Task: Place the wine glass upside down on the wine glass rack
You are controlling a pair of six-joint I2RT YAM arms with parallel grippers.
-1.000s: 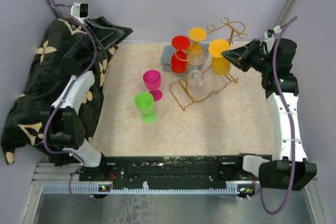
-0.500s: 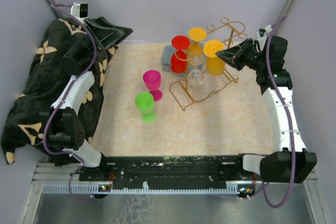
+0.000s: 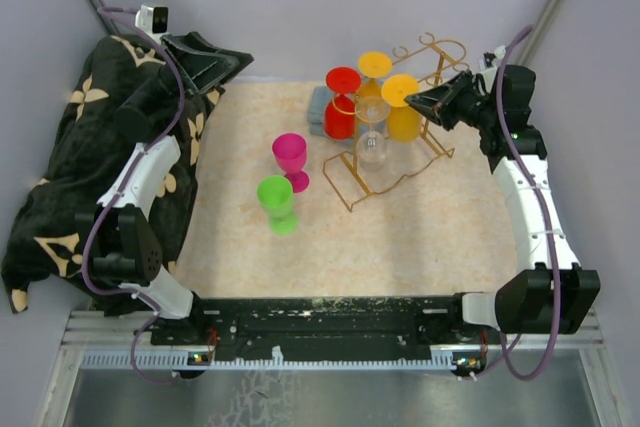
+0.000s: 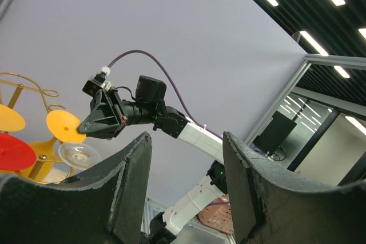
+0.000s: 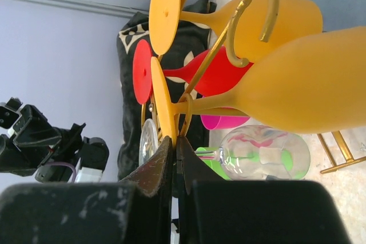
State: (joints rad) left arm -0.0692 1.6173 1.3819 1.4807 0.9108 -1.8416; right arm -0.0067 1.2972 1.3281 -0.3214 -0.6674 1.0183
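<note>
Hanging step, judged nearly done: the orange wine glass [image 5: 309,84] lies inverted, its stem apparently inside a curled rail end of the wine glass rack [image 3: 351,208]. The right claw [image 5: 173,148] is pinched tight on the foot's rim. Next comes release and a clean retreat. The left claw [image 4: 186,138] gapes empty, well apart.

— On the pale speckled table top [image 3: 420,237], what exactly?
— Middle left: pink glass [image 3: 291,157] and green glass [image 3: 275,197], both upright, just beside each other, green nearer. Back, just right of centre: gold wine glass rack [image 3: 351,207] on its wavy base. At its left end, grey cloth [image 3: 318,107]. Left edge: black patterned cloth [image 3: 60,147].
</note>
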